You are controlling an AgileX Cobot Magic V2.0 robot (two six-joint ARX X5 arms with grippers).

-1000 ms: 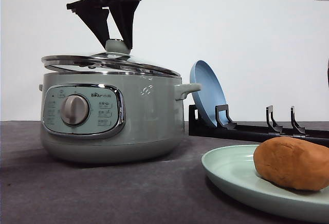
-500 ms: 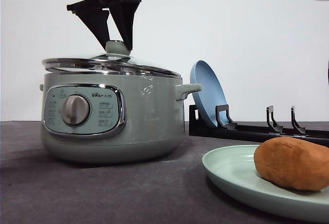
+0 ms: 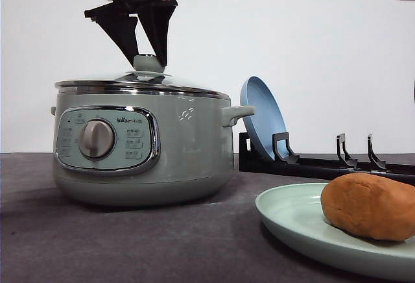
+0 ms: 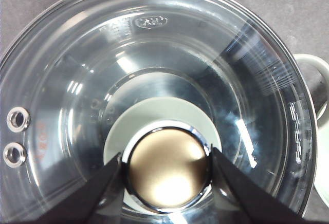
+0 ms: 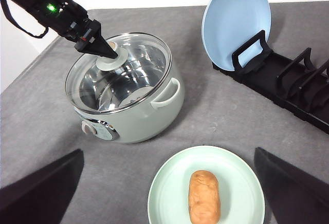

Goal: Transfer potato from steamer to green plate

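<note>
Dark grey cloth [image 5: 216, 111] covers the table, with a plain white wall behind it. On the wide, shallow, pale mint-green round plate [image 5: 169, 183] lies the orange-brown, rough-skinned oval potato [image 5: 204, 196], near the plate's centre. In the right wrist view its long axis runs from twelve to six o'clock; in the front view it lies lengthwise across the plate [image 3: 285, 215], and the picture's edge cuts off its right end [image 3: 369, 205].

At about ten o'clock from the plate in the right wrist view stands the large round pale sage-green electric steamer [image 5: 149, 113], its chrome-framed control panel and silver dial [image 3: 97, 139] facing the front camera. The glass lid [image 4: 247, 80] sits level on the rim. The left gripper [image 3: 148, 52] hangs straight above it, its black fingers [image 4: 103, 183] narrowed onto the round chrome-topped knob [image 4: 167, 167], one on each side and touching it. Reflections on the glass hide little of the pot's inside.

At two o'clock from the steamer a pale blue round plate [image 5: 236, 21] stands on edge in a black slotted rack [image 5: 288, 82]. The right gripper's [image 5: 169, 223] dark fingers [image 5: 41, 188] are spread wide, blurred at the picture's lower corners, holding nothing.
</note>
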